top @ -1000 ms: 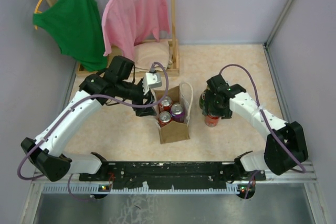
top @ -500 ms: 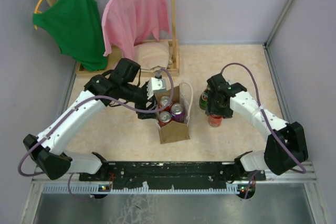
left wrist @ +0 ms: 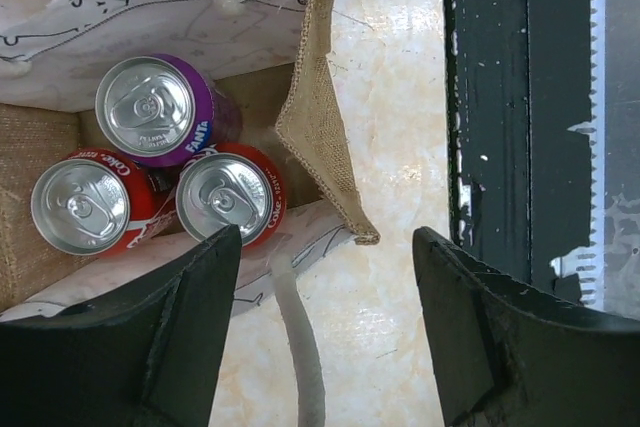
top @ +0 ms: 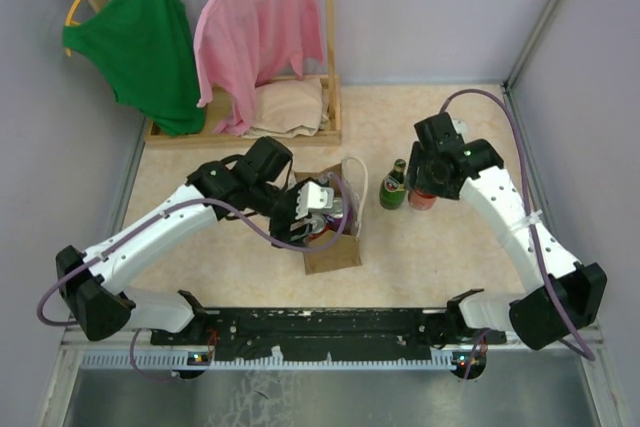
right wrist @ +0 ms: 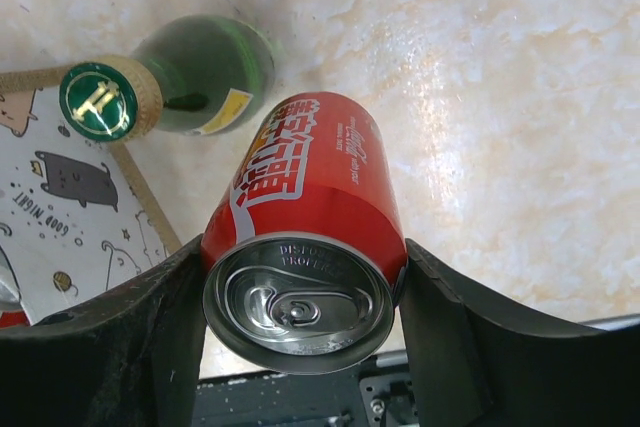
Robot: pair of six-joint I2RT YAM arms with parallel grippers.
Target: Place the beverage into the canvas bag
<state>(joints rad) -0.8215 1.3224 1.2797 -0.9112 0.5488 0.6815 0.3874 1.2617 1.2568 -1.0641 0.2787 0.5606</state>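
Claws at work: your right claw point(right wrist: 303, 252) is clamped on the red cola can point(right wrist: 310, 187), just right of the green bottle point(right wrist: 200, 72), both right of the canvas bag point(top: 333, 252) standing on the tabletop point(top: 430, 267). Your left claw point(left wrist: 328, 237) hangs over the open bag with its jaws spread apart, three cans point(left wrist: 228, 195) upright inside.

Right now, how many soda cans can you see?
4. A purple Fanta can and two red Coke cans stand inside the canvas bag; another red cola can sits in the jaws of the right gripper. Others could hide underneath.
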